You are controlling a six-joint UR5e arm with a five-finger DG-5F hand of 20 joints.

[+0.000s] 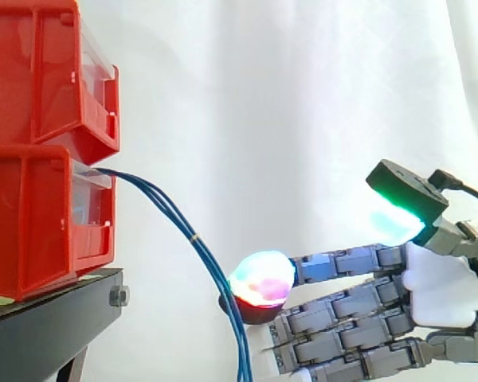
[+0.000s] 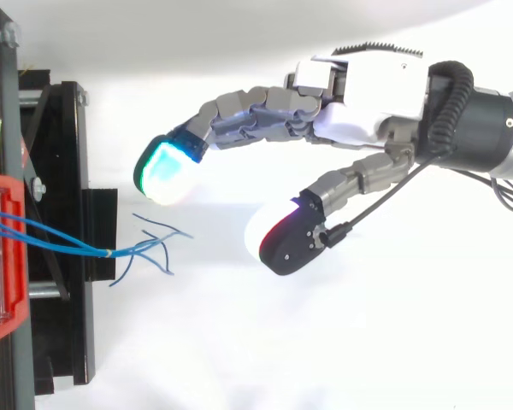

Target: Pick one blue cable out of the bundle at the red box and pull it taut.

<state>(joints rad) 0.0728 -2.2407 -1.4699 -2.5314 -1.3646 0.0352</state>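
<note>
Several blue cables (image 1: 195, 239) leaving red box (image 1: 32, 223), hanging downward, robot hand (image 2: 359, 115) near

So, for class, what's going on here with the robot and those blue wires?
A robot hand is stretched out from the right towards the bundle of blue cables that leaves the lower red box and droops past the black stand. Its fingers are open and hold nothing. In the top view the loose cable ends lie apart from the fingertips, so no cable is picked out or taut yet.

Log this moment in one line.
phase: pre-grasp | hand: open, fingers straight, near thin blue cables, none gripped | cables: slack, hanging from lower red plastic bin
</note>
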